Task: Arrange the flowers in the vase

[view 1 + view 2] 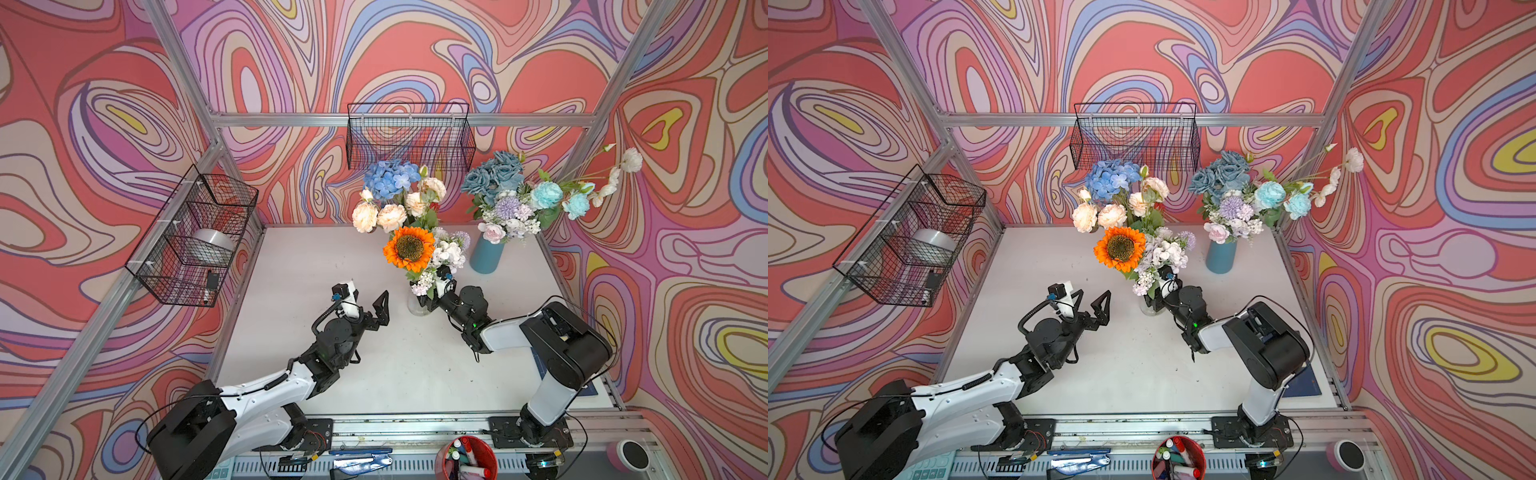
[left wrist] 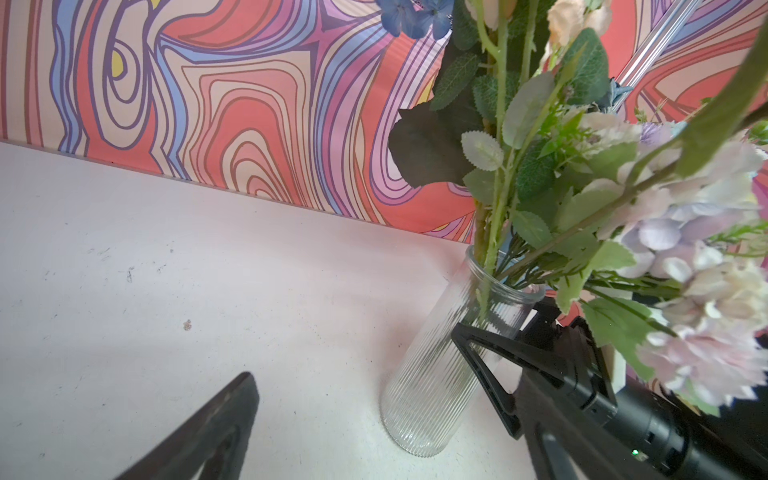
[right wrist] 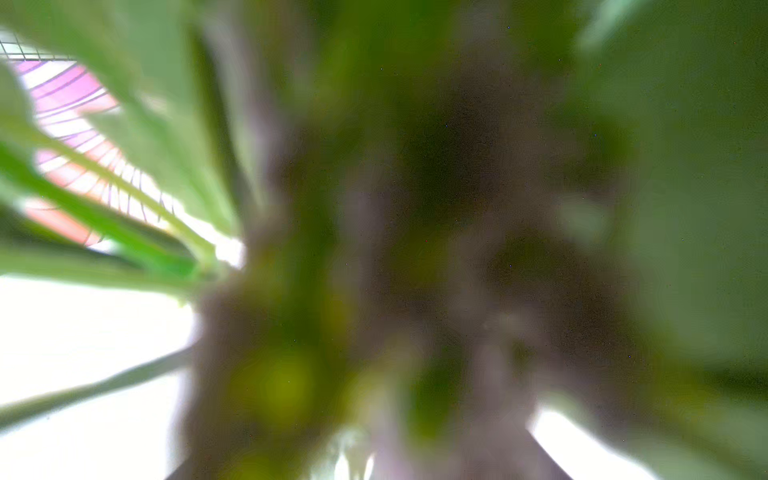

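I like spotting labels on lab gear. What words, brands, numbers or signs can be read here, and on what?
No text reads clearly in any view.
Marker pens in the red cup: labels too small to read.
Small black item in the wire basket: too small to read.
Right wrist view: blurred.

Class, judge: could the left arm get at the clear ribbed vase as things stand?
Probably yes: the open left gripper faces the vase across bare table, though the right gripper crowds its rim.
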You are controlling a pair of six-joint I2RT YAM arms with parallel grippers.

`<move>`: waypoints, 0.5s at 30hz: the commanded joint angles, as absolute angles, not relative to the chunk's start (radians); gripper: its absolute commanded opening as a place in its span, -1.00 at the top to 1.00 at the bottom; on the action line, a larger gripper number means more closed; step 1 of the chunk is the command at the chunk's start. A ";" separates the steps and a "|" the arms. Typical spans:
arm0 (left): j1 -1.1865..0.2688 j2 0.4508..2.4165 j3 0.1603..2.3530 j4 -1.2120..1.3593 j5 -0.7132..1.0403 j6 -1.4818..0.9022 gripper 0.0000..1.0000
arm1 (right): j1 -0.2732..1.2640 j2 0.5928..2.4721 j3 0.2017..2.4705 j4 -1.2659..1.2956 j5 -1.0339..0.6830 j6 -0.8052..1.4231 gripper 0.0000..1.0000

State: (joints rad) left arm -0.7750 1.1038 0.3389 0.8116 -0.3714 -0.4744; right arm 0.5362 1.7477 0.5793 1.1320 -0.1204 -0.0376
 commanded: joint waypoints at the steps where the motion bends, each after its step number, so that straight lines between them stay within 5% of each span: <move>1: -0.769 1.112 0.343 0.820 -0.394 -0.471 -1.00 | 0.531 1.794 0.558 1.232 -0.092 -0.020 0.11; 15: -0.769 1.111 0.339 0.820 -0.425 -0.468 -1.00 | 0.532 1.921 0.732 1.433 -0.114 -0.003 0.31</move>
